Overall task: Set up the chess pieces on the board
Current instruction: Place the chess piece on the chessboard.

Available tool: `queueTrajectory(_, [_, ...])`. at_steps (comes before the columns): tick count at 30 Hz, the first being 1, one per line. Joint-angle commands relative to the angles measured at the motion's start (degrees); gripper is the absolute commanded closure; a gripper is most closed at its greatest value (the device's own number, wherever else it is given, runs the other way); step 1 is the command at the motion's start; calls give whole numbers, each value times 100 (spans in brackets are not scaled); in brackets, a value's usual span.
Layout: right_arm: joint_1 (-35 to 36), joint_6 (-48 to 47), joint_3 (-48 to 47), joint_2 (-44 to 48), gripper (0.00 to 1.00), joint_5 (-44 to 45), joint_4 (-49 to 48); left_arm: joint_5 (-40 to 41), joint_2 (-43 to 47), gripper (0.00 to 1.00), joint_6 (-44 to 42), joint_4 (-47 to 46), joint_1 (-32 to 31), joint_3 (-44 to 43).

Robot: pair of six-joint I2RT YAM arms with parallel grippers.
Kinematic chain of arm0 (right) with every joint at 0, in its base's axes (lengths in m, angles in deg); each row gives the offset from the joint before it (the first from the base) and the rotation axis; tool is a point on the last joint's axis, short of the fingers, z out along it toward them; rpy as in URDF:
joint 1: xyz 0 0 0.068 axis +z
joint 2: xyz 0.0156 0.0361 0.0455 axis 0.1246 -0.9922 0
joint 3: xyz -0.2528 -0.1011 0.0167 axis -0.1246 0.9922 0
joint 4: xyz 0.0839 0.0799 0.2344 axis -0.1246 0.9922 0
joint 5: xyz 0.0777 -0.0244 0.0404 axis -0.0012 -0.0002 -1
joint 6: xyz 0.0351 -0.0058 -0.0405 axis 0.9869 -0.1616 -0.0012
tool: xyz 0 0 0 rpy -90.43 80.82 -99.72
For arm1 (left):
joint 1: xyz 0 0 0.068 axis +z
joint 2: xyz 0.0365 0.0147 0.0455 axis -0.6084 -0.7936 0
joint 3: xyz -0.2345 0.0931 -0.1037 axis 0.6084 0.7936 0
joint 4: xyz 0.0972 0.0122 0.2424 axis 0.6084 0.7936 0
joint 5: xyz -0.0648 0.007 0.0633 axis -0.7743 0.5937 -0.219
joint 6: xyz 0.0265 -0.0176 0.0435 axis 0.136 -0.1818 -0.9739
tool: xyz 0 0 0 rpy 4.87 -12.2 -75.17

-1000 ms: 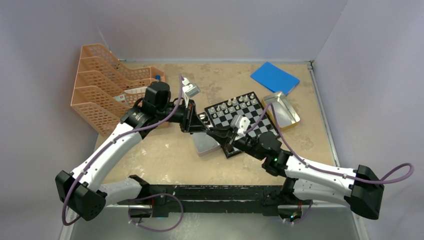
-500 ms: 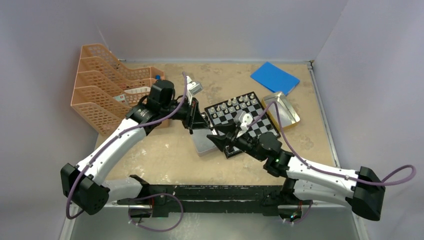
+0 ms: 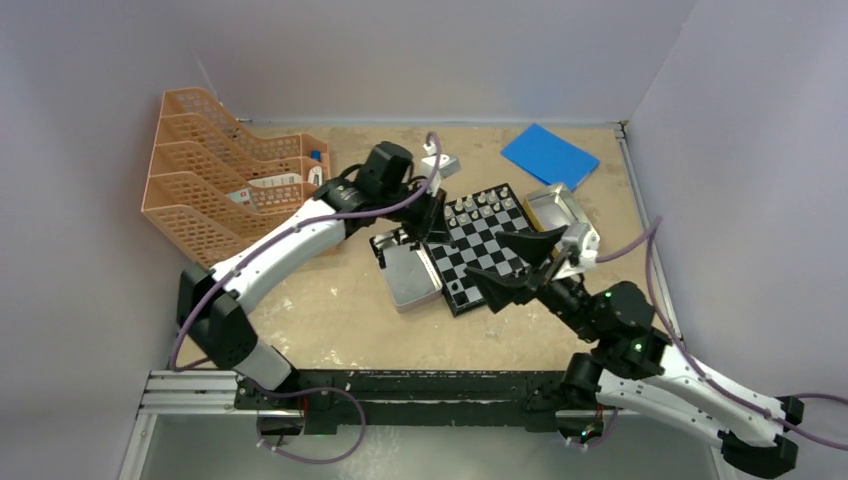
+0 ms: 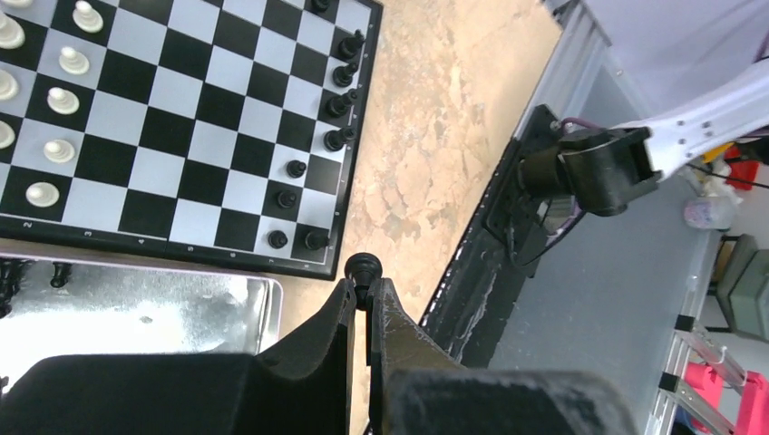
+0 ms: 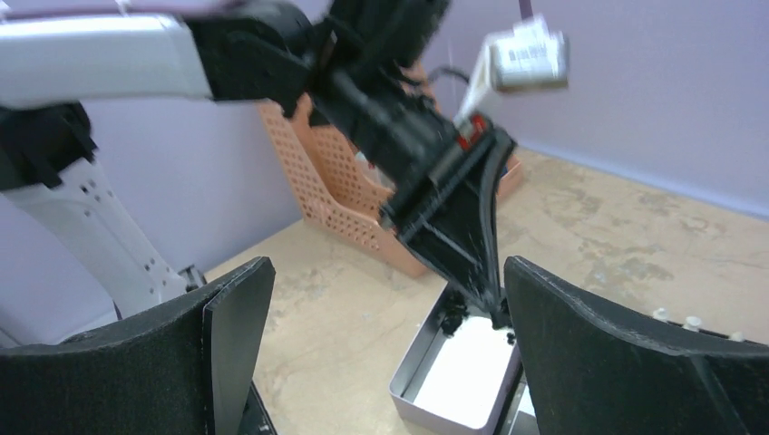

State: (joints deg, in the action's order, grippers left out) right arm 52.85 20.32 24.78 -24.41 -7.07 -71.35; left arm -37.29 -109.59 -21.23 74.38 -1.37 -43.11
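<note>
At the middle of the table (image 3: 330, 300) the board (image 3: 478, 228) lies at an angle between two metal tins, the left tin (image 3: 410, 280) right against its left side and the right tin (image 3: 562, 212) just beside its far right corner. In the left wrist view, white pieces (image 4: 61, 100) stand in two rows along one side of the board and black pieces (image 4: 335, 104) line the opposite edge. A few more dark pieces (image 4: 59, 272) lie at one end of the left tin. The left gripper (image 4: 363, 288) hangs above the corner where that tin meets the board, its jaws pinched narrowly on a single black piece (image 4: 363, 266) that pokes out past the fingertips. The right gripper (image 3: 485, 258) is raised over the near right part of the board, jaws spread wide with nothing between them. Orange trays (image 3: 210, 170) stand at the far left, and a blue pad (image 3: 548, 155) lies at the far right.
</note>
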Motion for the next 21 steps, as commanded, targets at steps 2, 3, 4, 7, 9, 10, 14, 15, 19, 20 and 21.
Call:
queueTrajectory(2, [28,206,-982,486,1,755,1219,710,-905,100,21,346,-412,-899])
queueTrajectory(3, [23,368,-1111,573,1,915,1394,756,-1109,100,45,402,-459,-1060])
queueTrajectory(4, [20,579,-1249,682,1,1006,1545,815,-1298,100,64,469,-506,-1210])
queueTrajectory(7, [28,857,-1530,931,1,1289,1930,1013,-1866,100,102,665,-641,-1697])
queueTrajectory(9, [24,871,-1619,1078,1,1375,2025,1086,-2197,100,123,779,-685,-1965])
queueTrajectory(10, [20,869,-1636,1165,1,1385,2040,1149,-2362,100,136,833,-714,-2095])
queueTrajectory(14, [24,929,-1617,1411,1,1392,2066,1411,-3000,100,174,1061,-896,-2654])
queueTrajectory(15, [28,929,-1621,1448,1,1377,2097,1455,-3140,100,176,1102,-941,-2786])
queueTrajectory(19, [24,964,-1784,1498,1,1501,2401,1747,-3632,100,194,1251,-1144,-3220])
queueTrajectory(20, [25,964,-1814,1514,1,1555,2469,1764,-3750,100,194,1276,-1179,-3311])
queueTrajectory(21, [24,964,-1832,1547,1,1599,2510,1802,-3874,100,206,1351,-1205,-3410])
